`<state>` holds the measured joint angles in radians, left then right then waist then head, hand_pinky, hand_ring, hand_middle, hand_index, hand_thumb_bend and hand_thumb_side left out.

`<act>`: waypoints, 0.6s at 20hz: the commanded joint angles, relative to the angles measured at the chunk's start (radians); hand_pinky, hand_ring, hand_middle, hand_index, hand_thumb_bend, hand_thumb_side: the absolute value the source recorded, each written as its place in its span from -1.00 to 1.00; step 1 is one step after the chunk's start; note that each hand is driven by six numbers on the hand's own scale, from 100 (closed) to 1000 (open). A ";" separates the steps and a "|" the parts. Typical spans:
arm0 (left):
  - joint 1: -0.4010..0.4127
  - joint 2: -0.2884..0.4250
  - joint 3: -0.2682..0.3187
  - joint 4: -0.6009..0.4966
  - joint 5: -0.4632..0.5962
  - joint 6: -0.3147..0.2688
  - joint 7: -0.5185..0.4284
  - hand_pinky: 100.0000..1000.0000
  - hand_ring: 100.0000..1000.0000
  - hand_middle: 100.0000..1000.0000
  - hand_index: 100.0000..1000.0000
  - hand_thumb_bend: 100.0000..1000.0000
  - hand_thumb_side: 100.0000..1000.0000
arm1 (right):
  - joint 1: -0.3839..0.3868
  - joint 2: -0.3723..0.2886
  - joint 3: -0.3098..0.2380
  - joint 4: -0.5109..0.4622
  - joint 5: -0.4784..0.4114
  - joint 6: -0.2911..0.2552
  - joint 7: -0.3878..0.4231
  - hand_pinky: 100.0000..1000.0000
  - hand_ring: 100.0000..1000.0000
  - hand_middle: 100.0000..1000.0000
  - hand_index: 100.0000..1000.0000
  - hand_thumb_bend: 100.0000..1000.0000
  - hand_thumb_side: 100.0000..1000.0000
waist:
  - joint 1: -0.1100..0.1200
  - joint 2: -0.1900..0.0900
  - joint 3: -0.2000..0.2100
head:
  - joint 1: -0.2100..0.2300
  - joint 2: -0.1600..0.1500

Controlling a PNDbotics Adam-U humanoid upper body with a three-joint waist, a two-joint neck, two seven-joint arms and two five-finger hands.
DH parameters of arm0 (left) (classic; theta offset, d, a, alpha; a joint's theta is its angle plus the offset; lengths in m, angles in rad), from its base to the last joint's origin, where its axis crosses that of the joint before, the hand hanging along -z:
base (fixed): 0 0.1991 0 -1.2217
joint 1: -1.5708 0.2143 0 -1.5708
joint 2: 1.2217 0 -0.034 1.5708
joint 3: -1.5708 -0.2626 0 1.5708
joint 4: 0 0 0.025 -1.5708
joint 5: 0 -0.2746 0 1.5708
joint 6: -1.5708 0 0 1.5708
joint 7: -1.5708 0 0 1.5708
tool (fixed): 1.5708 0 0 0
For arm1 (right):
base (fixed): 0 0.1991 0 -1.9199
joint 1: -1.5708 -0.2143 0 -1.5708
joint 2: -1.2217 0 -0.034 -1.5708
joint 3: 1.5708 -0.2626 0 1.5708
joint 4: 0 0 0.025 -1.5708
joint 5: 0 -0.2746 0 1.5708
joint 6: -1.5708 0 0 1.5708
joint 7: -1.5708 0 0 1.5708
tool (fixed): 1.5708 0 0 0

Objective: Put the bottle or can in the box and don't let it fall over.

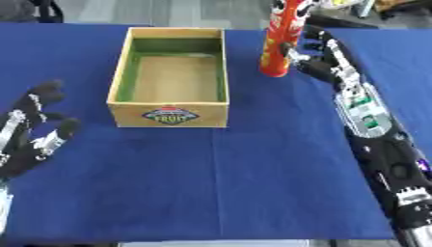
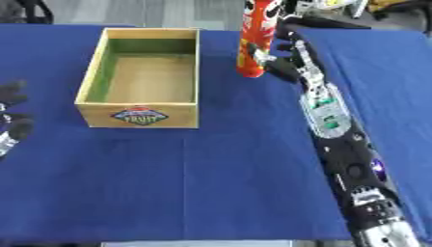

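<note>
On the blue counter (image 1: 253, 183), a tall red can (image 1: 278, 41) stands upright just right of the wooden box (image 1: 168, 116) (empty). Right hand (image 1: 319, 60) is open beside the can; left hand (image 1: 33, 130) rests open, lower left.

Your can (image 1: 280, 38) — tall red-orange tube, pale markings down side, top cut off by upper edge of view. Stands upright on blue bench (image 1: 253, 183), just right of box's far right corner, outside it.

Your box (image 1: 171, 114) — open-topped, light wood, green-tinted inner walls, bare brown floor, diamond-shaped fruit label on near face. Sits flat, long axis running away from you, nothing inside.
</note>
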<state>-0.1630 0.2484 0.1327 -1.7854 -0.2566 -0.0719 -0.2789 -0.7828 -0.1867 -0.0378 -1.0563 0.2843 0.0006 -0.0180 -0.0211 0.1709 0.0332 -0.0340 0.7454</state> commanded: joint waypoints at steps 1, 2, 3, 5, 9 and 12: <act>-0.014 0.009 -0.001 -0.013 0.001 -0.001 -0.003 0.47 0.80 0.84 0.84 0.32 0.33 | -0.029 -0.003 -0.012 0.003 0.015 0.001 -0.011 0.50 0.73 0.75 0.89 -0.14 -0.20 | 0.004 -0.017 0.002 | -0.004 -0.005; -0.014 0.009 -0.001 -0.013 0.001 -0.001 -0.003 0.47 0.80 0.84 0.84 0.32 0.33 | -0.030 -0.002 -0.014 0.007 0.018 0.002 -0.013 0.50 0.72 0.75 0.89 -0.14 -0.20 | 0.004 -0.016 0.003 | -0.004 -0.005; -0.014 0.009 -0.001 -0.013 0.001 -0.001 -0.003 0.47 0.80 0.84 0.84 0.32 0.33 | -0.031 -0.001 -0.016 0.010 0.020 0.002 -0.015 0.50 0.72 0.75 0.89 -0.14 -0.20 | 0.004 -0.016 0.004 | -0.004 -0.005; -0.014 0.009 -0.001 -0.013 0.002 -0.002 -0.004 0.47 0.80 0.84 0.84 0.32 0.33 | -0.034 0.000 -0.019 0.015 0.024 0.002 -0.020 0.50 0.72 0.75 0.89 -0.14 -0.19 | 0.004 -0.016 0.005 | -0.004 -0.005; -0.015 0.008 -0.001 -0.013 0.002 -0.002 -0.004 0.47 0.80 0.84 0.84 0.32 0.33 | -0.038 0.003 -0.025 0.023 0.031 0.002 -0.029 0.50 0.72 0.75 0.90 -0.15 -0.19 | 0.004 -0.015 0.008 | -0.004 -0.005; -0.015 0.008 -0.002 -0.013 0.002 -0.001 -0.004 0.47 0.80 0.84 0.84 0.32 0.33 | -0.042 0.006 -0.028 0.028 0.038 0.004 -0.034 0.50 0.72 0.75 0.90 -0.15 -0.18 | 0.003 -0.015 0.010 | -0.004 -0.006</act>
<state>-0.1662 0.2471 0.1325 -1.7851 -0.2562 -0.0714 -0.2807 -0.8004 -0.1717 -0.0591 -1.0206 0.3150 0.0045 -0.0469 -0.0209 0.1710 0.0426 -0.0369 0.7453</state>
